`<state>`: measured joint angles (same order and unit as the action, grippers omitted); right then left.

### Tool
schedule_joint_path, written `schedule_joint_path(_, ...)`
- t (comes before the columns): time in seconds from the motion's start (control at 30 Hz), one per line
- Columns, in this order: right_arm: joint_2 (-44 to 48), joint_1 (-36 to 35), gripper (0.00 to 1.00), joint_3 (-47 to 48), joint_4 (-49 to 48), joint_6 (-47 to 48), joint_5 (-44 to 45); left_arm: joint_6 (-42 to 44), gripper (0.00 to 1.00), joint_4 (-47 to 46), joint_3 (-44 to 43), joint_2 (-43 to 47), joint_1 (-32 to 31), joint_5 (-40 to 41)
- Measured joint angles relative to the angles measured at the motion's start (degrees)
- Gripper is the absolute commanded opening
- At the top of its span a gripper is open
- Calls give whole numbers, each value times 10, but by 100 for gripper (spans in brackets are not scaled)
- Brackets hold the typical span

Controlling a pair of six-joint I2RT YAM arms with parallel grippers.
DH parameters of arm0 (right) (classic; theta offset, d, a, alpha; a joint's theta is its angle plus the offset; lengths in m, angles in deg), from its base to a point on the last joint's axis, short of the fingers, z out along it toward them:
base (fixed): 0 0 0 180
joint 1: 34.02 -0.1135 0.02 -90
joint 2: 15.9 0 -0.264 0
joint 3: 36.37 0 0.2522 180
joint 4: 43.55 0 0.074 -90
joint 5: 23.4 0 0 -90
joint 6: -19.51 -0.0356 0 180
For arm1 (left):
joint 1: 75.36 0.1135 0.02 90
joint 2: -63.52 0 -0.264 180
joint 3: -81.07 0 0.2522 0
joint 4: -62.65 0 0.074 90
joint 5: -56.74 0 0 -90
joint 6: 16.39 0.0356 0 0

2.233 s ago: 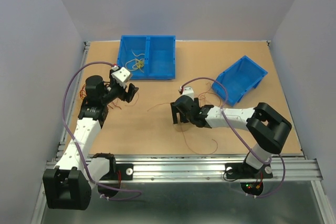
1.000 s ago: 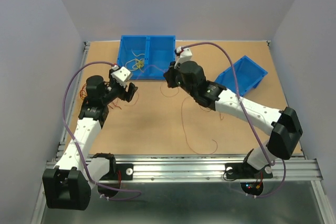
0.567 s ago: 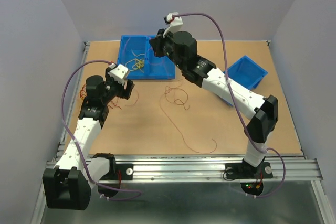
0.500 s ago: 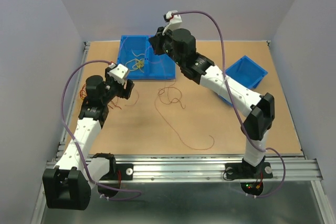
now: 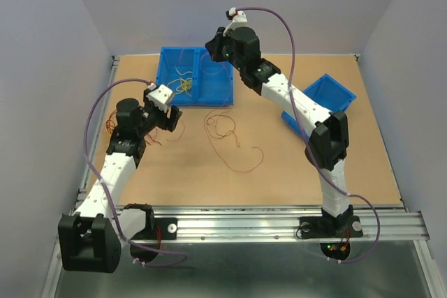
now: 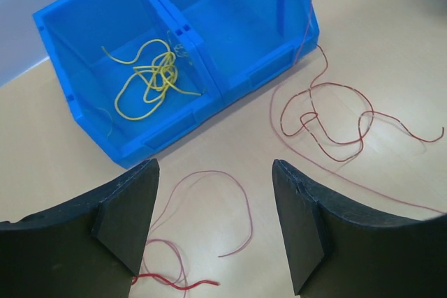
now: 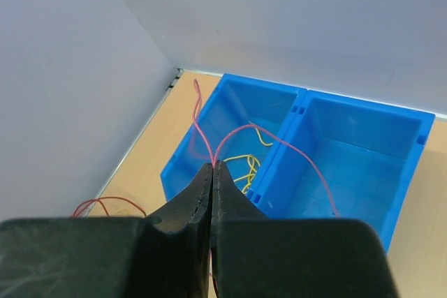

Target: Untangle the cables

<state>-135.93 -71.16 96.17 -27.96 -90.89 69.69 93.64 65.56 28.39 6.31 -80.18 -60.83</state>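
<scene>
My right gripper point(image 5: 214, 47) hangs high over the blue double bin point(image 5: 209, 97), shut on a thin pink-red cable point(image 7: 230, 136). That cable arches from the fingertips point(image 7: 212, 165) over the right compartment. It drops past the bin wall point(image 6: 307, 26) to a loose tangle on the table point(image 5: 229, 139) point(image 6: 328, 113). A yellow cable point(image 5: 183, 86) point(image 6: 150, 78) lies coiled in the left compartment. My left gripper point(image 5: 171, 118) point(image 6: 213, 193) stands open well above the table, a thin pink cable point(image 6: 241, 204) lying between its fingers untouched. A red cable end point(image 6: 174, 284) lies nearer.
A second blue bin point(image 5: 328, 95) sits tilted at the right, partly behind the right arm. More red wire point(image 5: 112, 127) loops beside the left arm. The table's left edge rail point(image 7: 171, 82) runs close to the double bin.
The right arm has risen from mid-table to above the double bin with the cable, dragging its trailing end toward the back. The left arm has hardly moved.
</scene>
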Motion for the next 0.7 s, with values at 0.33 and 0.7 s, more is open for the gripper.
schedule_joint_path(0.33, -7, 6, 1, -1, -2, -7, 1, -16, 76, -5, -6, -101, -3, -26)
schedule_joint_path(0.7, -97, 43, 1, -16, 3, -39, 27, -29, 76, -38, -6, -67, -3, 28)
